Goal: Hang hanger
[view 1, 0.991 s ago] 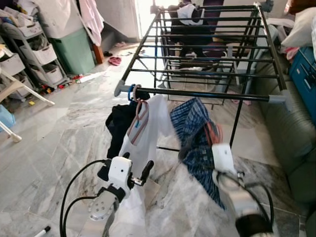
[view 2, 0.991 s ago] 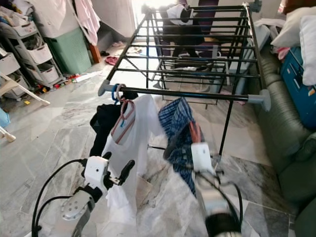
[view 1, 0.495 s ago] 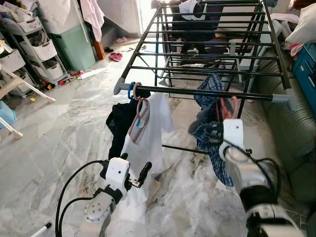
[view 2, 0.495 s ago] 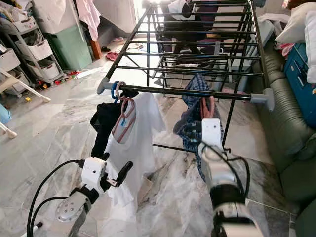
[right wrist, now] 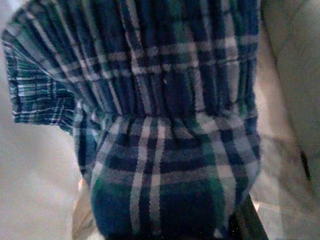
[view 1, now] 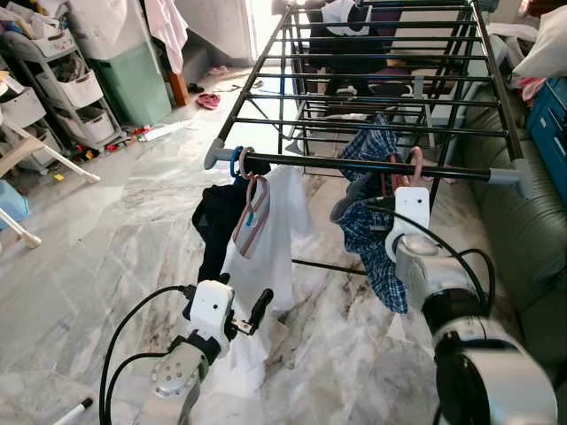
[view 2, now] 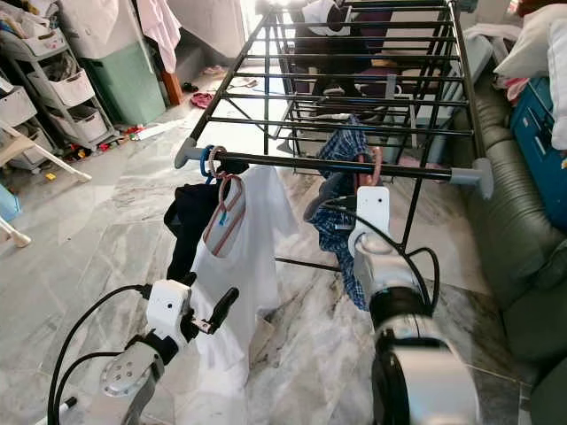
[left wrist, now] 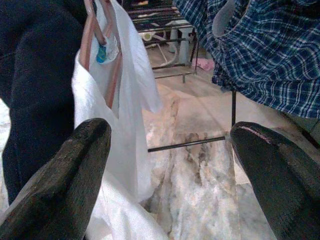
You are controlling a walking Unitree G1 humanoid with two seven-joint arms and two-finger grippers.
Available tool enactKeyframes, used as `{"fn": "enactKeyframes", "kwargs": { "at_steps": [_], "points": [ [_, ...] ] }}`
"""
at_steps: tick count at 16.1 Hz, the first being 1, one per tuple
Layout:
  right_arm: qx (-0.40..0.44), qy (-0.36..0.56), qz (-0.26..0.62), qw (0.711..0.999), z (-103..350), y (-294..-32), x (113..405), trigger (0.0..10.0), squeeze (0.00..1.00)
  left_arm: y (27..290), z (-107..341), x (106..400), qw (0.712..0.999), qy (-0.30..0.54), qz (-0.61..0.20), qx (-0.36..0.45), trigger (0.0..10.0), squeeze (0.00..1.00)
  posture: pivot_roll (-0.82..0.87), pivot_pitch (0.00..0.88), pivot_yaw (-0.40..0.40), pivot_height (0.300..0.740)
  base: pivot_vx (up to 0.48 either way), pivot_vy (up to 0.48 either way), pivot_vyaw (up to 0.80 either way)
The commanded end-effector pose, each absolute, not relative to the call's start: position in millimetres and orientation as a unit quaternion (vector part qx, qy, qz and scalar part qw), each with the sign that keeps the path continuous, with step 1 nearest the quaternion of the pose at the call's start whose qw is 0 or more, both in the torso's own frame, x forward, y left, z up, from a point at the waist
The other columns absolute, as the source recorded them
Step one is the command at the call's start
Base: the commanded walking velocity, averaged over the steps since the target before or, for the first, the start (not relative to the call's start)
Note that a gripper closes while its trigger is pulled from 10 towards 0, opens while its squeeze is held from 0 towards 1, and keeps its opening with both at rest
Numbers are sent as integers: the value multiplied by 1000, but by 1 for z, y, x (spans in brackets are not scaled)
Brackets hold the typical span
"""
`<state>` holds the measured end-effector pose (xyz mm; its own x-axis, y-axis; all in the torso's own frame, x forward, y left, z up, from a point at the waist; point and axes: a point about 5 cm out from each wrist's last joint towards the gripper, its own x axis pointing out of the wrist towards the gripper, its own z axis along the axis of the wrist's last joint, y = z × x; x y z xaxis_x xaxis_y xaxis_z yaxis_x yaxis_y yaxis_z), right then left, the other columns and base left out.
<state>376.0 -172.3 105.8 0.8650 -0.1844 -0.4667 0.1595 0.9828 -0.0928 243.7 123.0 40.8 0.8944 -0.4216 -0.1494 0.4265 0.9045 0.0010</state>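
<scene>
A black drying rack stands ahead, its front rail (view 1: 301, 164) running across the view. On that rail hangs a white shirt (view 1: 270, 235) on a pink hanger (view 1: 251, 212), with a dark garment (view 1: 215, 226) beside it. My right gripper (view 1: 405, 183) is raised to the rail, shut on a pink hanger (view 2: 376, 164) that carries a blue plaid shirt (view 1: 368, 239). The hanger's hook is at the rail; I cannot tell whether it rests on it. The plaid cloth (right wrist: 165, 115) hides the right fingers. My left gripper (left wrist: 170, 150) is open and low, in front of the white shirt.
A grey-green sofa (view 1: 523, 248) runs along the right, close to the rack's end. A blue box (view 1: 549, 124) sits behind it. Shelves with bins (view 1: 62, 97), a green bin (view 1: 133, 84) and a white chair leg (view 1: 35, 159) stand at the left. A marker (view 1: 75, 410) lies on the marble floor.
My right arm has lifted the plaid shirt and its hanger from just below the front rail up to it. The left arm has hardly moved.
</scene>
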Motion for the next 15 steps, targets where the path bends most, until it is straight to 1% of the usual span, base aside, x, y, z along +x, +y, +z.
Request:
{"fn": "enactKeyframes", "kwargs": {
  "at_steps": [1, 4, 10, 15],
  "points": [
    [-17, 241, -90, 966, 114, -169, 381, 10000, 0, 125, 43, 243, 974, 73, -213, 23, 10000, 0, -121, 14, 76, 740, 0, 0, 0],
    [-8, 256, -96, 962, 113, -169, 383, 10000, 0, 126, 43, 243, 974, 77, -214, 24, 10000, 0, -117, 15, 74, 740, 0, 0, 0],
    [-19, 294, -108, 949, 108, -172, 382, 10000, 0, 127, 38, 242, 972, 91, -214, 28, 10000, 0, -108, 16, 72, 740, 0, 0, 0],
    [-1, 295, -108, 949, 108, -177, 382, 10000, 0, 127, 36, 243, 971, 96, -216, 30, 10000, 0, -107, 13, 72, 740, 0, 0, 0]
  ]
}}
